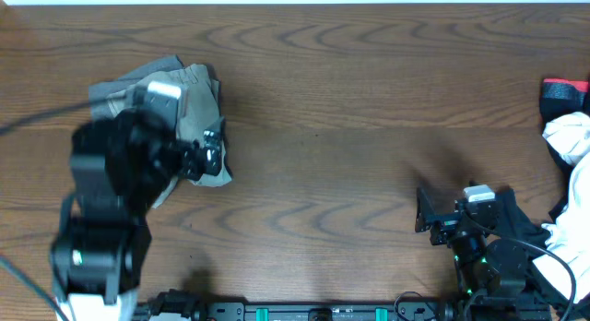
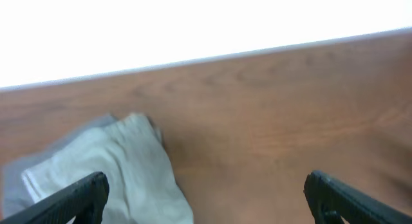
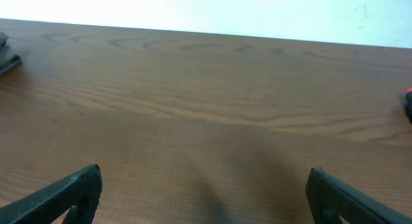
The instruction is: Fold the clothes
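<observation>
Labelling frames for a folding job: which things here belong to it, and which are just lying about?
Job: light khaki-beige cotton shorts; darker grey shorts bunched against them.
Lying about: white fabric heap; red-and-black item, both at the right edge.

We see a table [image 1: 350,100] of brown wood, clearly grained, smooth and faintly shiny. On the table's left part, the khaki shorts [image 1: 198,104] are soft, matt woven cloth, lightly creased, and the grey cloth [image 2: 61,147] beneath them is matt too. White cloth [image 1: 567,136] at the table's right edge looks matt. The fingers [image 2: 80,197] of the left gripper [image 2: 206,192] look like matt black plastic.
</observation>
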### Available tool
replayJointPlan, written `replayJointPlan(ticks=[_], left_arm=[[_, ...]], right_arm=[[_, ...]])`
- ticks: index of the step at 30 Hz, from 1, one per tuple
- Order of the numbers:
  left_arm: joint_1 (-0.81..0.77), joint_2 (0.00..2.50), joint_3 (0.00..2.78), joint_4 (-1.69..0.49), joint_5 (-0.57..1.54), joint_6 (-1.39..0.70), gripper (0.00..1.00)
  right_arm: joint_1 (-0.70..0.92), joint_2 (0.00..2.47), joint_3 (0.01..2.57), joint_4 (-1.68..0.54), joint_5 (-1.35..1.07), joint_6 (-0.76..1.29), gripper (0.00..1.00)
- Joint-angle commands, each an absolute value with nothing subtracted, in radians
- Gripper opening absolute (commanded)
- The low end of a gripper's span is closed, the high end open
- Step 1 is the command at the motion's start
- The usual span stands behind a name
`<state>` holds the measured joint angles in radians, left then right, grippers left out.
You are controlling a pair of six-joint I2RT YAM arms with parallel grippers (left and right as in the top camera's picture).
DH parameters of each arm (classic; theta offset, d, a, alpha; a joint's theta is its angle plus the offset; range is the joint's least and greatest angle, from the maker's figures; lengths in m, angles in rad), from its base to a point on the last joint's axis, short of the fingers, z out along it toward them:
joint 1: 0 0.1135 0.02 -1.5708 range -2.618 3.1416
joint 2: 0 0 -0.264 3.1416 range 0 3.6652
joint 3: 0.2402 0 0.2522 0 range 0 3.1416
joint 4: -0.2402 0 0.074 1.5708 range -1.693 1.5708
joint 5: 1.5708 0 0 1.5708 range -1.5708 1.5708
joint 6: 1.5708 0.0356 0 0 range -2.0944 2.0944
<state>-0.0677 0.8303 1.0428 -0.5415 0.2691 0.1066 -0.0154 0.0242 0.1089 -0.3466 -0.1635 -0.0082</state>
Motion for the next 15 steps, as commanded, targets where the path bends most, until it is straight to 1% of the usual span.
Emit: replayJointPlan(ticks=[1, 4, 9, 15], left_arm=[[-0.041, 0.696, 0.849, -0.444, 0.249, 0.12, 0.98], [-0.018, 0.563, 0.702, -0.385, 0.25, 0.12, 0.98], [0.006, 0.31, 0.521, -0.384, 0.247, 0.121, 0.98], [0.005, 0.059, 0.369, -0.387, 0.242, 0.123, 0.98]], right_arm=[[-0.006, 0.018, 0.105, -0.347, -0.161, 0.002, 0.99], [-0.006, 0.018, 0.105, -0.347, -0.161, 0.002, 0.99], [-0.006, 0.018, 0.105, -0.347, -0.161, 0.002, 0.99], [-0.006, 0.018, 0.105, -0.347, -0.161, 0.002, 0.99]])
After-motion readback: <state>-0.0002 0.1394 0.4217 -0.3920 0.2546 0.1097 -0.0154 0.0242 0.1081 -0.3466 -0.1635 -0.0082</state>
